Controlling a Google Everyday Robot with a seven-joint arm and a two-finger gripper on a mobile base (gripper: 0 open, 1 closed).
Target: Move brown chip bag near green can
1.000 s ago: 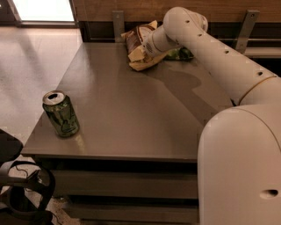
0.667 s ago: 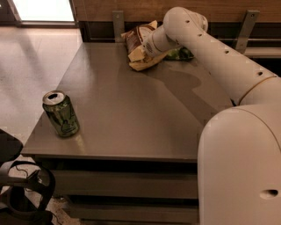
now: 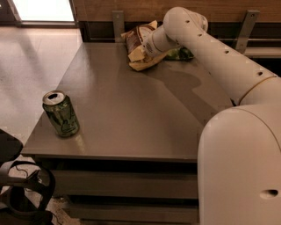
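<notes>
Camera view, the only one. The desk, with a grey-brown top, is carrying three items. The green can is standing upright near the front left corner, its silver top with the opening facing the camera and dark swirly markings running down its side. The brown chip bag is sitting at the far edge of the desk, about mid-width, close to the wooden back wall. Its dark brown front and white panel are showing, tan-yellow edges are sticking out at top and bottom, and it is looking crumpled and tilted. The brown chip bag and the green can are lying well apart, on a diagonal across the desk. The white arm is reaching in from the right foreground over the right side of the desk, and its wrist is ending right at the brown chip bag. The gripper is sitting against the right side of the brown chip bag, mostly hidden by it; I cannot tell whether it is grasping the bag or released. A green snack bag is peeking out from behind the arm, just right of the brown chip bag, at the same far edge. The arm's shadow is falling on the desk beneath it. Two metal brackets are hanging on the back wall. A black object with a cable is sitting on the floor at lower left.
</notes>
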